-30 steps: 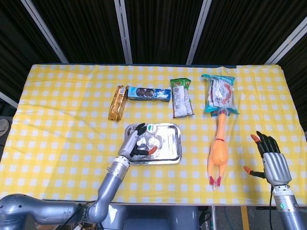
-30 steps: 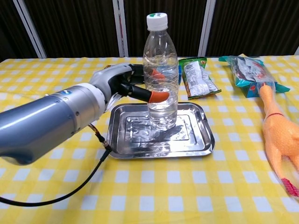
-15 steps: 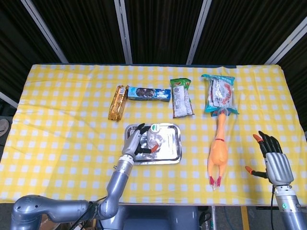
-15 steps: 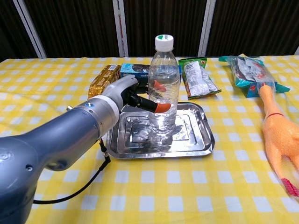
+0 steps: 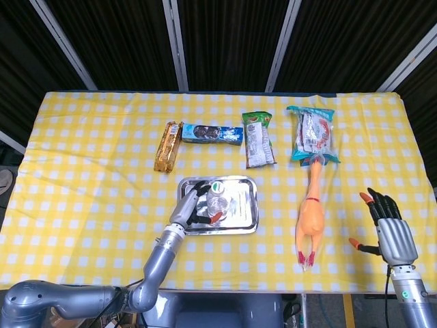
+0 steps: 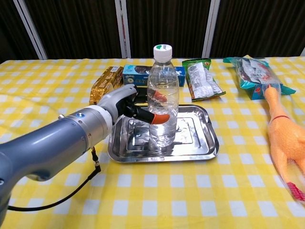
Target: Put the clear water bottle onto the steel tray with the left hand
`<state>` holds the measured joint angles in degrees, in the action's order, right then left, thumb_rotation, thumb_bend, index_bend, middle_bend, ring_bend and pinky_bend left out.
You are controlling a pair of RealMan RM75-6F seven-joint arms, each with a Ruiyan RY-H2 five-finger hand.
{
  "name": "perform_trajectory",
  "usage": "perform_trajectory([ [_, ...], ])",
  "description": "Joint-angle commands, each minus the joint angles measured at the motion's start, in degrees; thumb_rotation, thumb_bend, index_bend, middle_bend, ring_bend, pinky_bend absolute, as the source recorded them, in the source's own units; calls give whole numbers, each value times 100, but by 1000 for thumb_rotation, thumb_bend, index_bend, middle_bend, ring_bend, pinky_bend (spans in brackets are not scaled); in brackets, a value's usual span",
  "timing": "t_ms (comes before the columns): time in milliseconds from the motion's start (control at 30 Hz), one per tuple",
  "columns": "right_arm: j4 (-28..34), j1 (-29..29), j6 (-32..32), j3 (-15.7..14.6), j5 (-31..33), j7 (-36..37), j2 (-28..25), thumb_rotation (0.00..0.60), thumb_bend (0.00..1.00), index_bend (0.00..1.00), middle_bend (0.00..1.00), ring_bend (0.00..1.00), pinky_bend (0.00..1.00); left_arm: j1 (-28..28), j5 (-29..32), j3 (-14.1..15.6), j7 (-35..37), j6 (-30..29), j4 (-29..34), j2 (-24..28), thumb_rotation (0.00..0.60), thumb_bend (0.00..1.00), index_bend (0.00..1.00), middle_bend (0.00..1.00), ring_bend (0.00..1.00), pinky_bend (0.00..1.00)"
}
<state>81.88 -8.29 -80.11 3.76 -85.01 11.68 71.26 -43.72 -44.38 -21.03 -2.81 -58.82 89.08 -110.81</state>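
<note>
The clear water bottle with a white cap stands upright on the steel tray, towards its front left. My left hand reaches in from the left and grips the bottle at mid-height, orange fingertips wrapped round it. From the head view the bottle shows cap-up inside the tray, with the left hand against it. My right hand hangs open over the table's right front, holding nothing.
Behind the tray lie a gold biscuit pack, a blue cookie box and a green snack bag. A teal bag and a rubber chicken lie to the right.
The bottle, held by my left hand, has come down and slightly toward the front, and now stands on the tray. The right hand has barely moved.
</note>
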Motion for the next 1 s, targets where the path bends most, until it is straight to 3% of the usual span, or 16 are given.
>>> perform_trajectory([
  [33, 24, 1, -3, 9, 2, 3, -12, 600, 50, 110, 0, 3, 0, 194, -214, 150, 177, 240, 385, 419, 600, 254, 105, 156, 0, 0],
  [333, 56, -17, 42, -34, -35, -132, 36, 600, 50, 110, 0, 4, 0, 808, -878, 372, 557, 78, 1285, 1613, 600, 203, 19, 76, 0, 0],
  [467, 73, -30, 72, -35, -21, -202, 59, 600, 50, 111, 0, 3, 0, 1161, -1105, 421, 872, 74, 1627, 2438, 600, 199, 24, 73, 0, 0],
  [733, 104, -38, 68, -22, -10, -291, 77, 600, 49, 111, 0, 4, 0, 1184, -1074, 372, 1280, 446, 1707, 2853, 600, 199, 51, 77, 0, 0],
  [833, 85, -30, 80, -21, 6, -206, 51, 600, 49, 111, 0, 4, 0, 1324, -1632, 647, 704, 144, 2076, 3350, 600, 200, 60, 81, 0, 0],
  [1000, 93, -12, 33, -18, -21, -105, 4, 600, 49, 111, 0, 4, 0, 1913, -2505, 1357, -887, -1134, 2312, 3932, 600, 228, 96, 94, 0, 0],
])
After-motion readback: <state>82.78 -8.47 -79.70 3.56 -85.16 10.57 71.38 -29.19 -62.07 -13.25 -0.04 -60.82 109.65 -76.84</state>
